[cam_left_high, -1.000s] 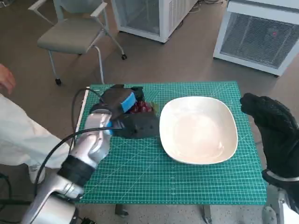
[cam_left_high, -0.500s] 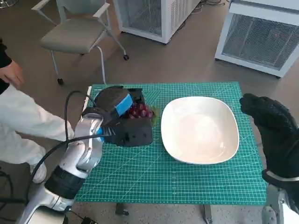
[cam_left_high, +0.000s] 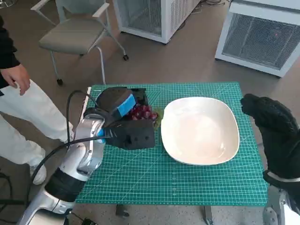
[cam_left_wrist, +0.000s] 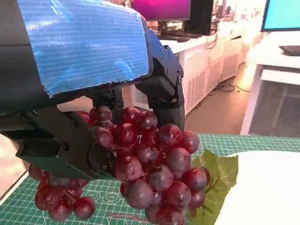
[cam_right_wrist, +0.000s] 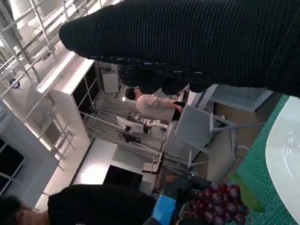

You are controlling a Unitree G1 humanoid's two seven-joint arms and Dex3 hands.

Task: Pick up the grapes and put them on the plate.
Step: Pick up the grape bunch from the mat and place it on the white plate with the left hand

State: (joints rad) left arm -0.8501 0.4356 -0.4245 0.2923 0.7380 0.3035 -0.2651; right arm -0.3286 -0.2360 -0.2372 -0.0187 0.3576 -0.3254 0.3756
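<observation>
A bunch of dark red grapes (cam_left_high: 143,112) with a green leaf (cam_left_wrist: 213,174) sits in my left hand (cam_left_high: 123,108), whose black fingers (cam_left_wrist: 165,93) wrap around it. In the left wrist view the grapes (cam_left_wrist: 152,161) hang just above the green mat, close to the white plate's rim (cam_left_wrist: 262,187). The plate (cam_left_high: 200,131) lies on the right half of the table, just right of the grapes. My gloved right hand (cam_left_high: 273,129) hovers past the plate's right edge, holding nothing. The right wrist view shows the grapes (cam_right_wrist: 218,207) beside the plate (cam_right_wrist: 286,150).
A green cutting mat (cam_left_high: 187,187) covers the small table. A person (cam_left_high: 18,108) in white trousers stands at the table's left. A grey chair (cam_left_high: 75,35) and white cabinets (cam_left_high: 260,35) stand on the floor beyond the table.
My left hand has edged right toward the plate with the grapes in its fingers. The person at the left has moved nearer. My right hand has stayed where it was.
</observation>
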